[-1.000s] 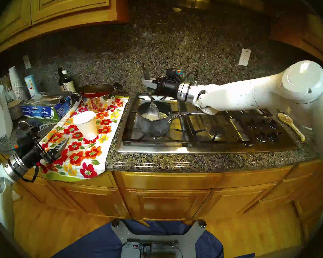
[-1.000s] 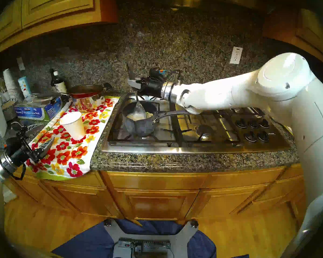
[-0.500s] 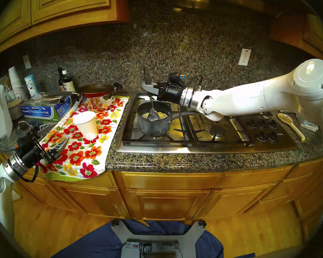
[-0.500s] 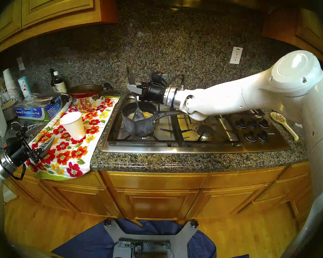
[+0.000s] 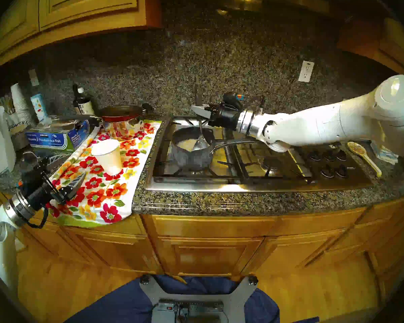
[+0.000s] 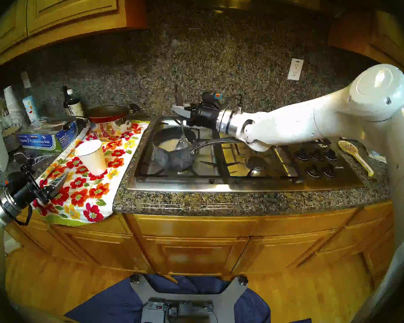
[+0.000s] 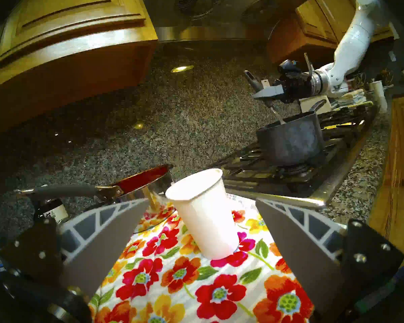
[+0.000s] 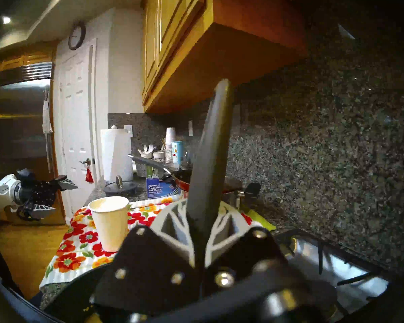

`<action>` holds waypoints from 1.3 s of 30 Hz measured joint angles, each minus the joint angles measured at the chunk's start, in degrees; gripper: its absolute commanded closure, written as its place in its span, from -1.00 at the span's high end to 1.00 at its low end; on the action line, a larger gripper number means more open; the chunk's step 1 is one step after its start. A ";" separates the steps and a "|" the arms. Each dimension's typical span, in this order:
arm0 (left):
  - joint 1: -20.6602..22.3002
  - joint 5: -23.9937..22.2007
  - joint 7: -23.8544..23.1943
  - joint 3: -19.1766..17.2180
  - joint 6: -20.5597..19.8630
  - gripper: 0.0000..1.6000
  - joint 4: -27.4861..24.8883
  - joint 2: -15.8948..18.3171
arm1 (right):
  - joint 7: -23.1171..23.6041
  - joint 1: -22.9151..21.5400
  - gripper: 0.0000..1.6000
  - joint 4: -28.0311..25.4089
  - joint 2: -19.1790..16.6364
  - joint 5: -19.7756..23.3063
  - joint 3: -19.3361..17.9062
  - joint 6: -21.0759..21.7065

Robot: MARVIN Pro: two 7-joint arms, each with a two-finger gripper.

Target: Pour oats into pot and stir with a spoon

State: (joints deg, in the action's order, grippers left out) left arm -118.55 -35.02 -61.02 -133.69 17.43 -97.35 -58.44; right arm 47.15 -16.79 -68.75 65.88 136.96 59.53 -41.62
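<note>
The dark grey mottled pot (image 5: 189, 156) sits on the stove's front-left burner, its silver handle pointing right. Pale oats (image 5: 186, 144) lie inside it in yellowish liquid. My right gripper (image 5: 197, 110) hovers just above the pot's far rim, shut on the dark handle of the spoon (image 8: 210, 164). The spoon (image 5: 200, 142) hangs steeply down, its shiny bowl dipped into the right side of the pot (image 6: 173, 158). My left gripper (image 7: 202, 200) is open and empty over the floral towel, a short way in front of a white paper cup (image 7: 203, 213).
The paper cup (image 5: 107, 156) stands upright on the floral towel (image 5: 98, 194). Behind it a red pan (image 5: 120, 114) rests on a shiny steel pot, beside a foil box (image 5: 54, 138). A yellow speckled spoon-shaped thing (image 5: 363, 156) lies right of the stove knobs (image 5: 329, 162).
My right gripper has carried the spoon to the right, sweeping its bowl from the middle of the pot toward the right wall. The left arm has stayed still.
</note>
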 measured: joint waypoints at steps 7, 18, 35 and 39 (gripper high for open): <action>0.00 -0.01 0.00 0.00 0.00 1.00 0.00 0.00 | -0.99 1.50 -1.00 2.74 1.39 1.60 -0.74 2.45; 0.00 -0.01 0.00 0.00 0.00 1.00 -0.01 0.00 | -1.58 2.60 -1.00 2.92 2.07 4.36 -2.43 6.52; 0.00 0.01 0.00 0.00 0.00 1.00 -0.01 0.00 | -0.84 0.59 -1.00 -2.45 -1.40 7.07 -2.85 12.92; 0.00 0.01 0.00 0.00 0.00 1.00 -0.01 0.00 | -1.11 -0.05 -1.00 -1.87 -1.53 7.33 -2.65 15.31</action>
State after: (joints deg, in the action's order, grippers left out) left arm -118.55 -35.01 -61.02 -133.69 17.43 -97.35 -58.44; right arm 46.04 -16.84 -70.63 64.34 144.29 56.88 -26.32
